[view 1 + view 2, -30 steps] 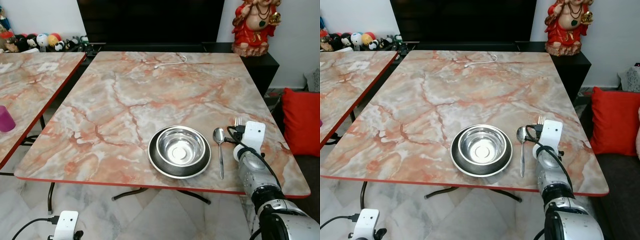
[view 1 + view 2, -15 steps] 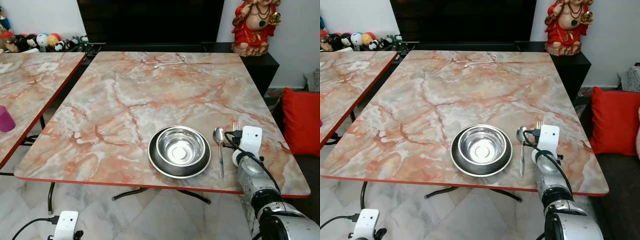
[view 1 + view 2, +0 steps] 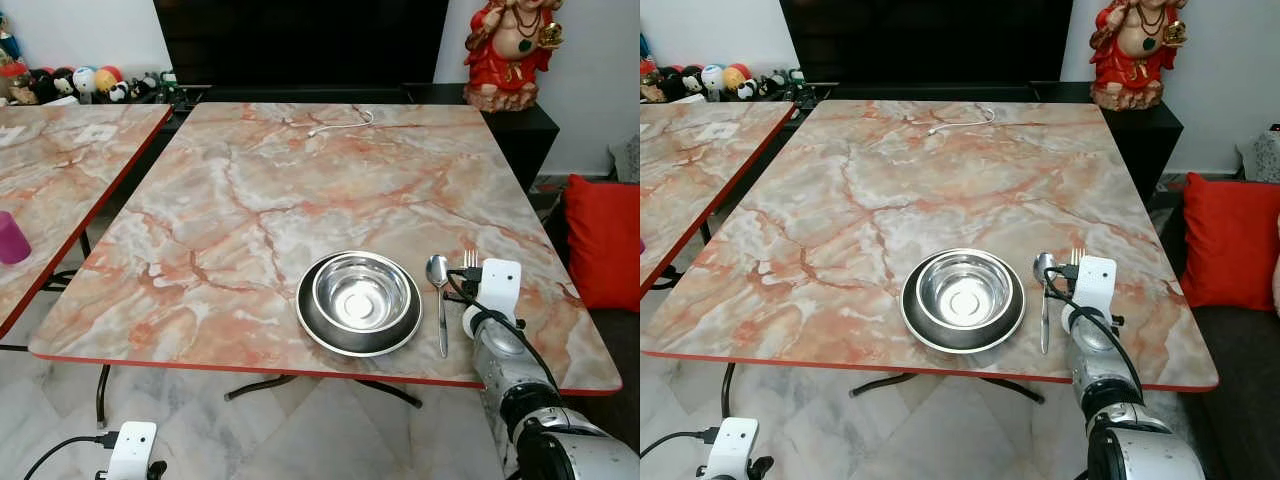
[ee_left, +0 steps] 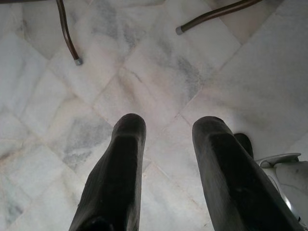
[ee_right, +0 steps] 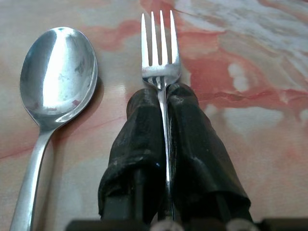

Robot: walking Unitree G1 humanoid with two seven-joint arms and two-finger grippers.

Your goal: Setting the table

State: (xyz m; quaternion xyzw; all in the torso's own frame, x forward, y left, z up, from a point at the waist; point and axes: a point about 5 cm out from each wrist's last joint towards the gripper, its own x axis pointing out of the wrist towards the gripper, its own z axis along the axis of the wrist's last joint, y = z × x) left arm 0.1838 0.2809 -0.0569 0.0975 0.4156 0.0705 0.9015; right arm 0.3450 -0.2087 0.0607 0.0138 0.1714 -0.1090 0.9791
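Note:
A steel bowl (image 3: 362, 292) sits inside a dark plate (image 3: 310, 318) near the front edge of the marble table (image 3: 260, 190). Just right of the plate lies a steel spoon (image 3: 439, 295), bowl end pointing away from me. My right gripper (image 5: 162, 101) is shut on a silver fork (image 5: 160, 53), its tines (image 3: 468, 257) sticking out beyond the fingers and low over the table, right beside the spoon (image 5: 53, 91). My left gripper (image 4: 166, 132) hangs open below table height, over the tiled floor.
A white cable (image 3: 340, 124) lies at the table's far end. A second marble table (image 3: 60, 170) stands to the left with a pink cup (image 3: 12, 238) on it. A red statue (image 3: 508, 50) and a red cushion (image 3: 603, 240) are on the right.
My right gripper with the fork has drawn back toward me and lower, bringing the fork down beside the spoon. The left arm has not moved.

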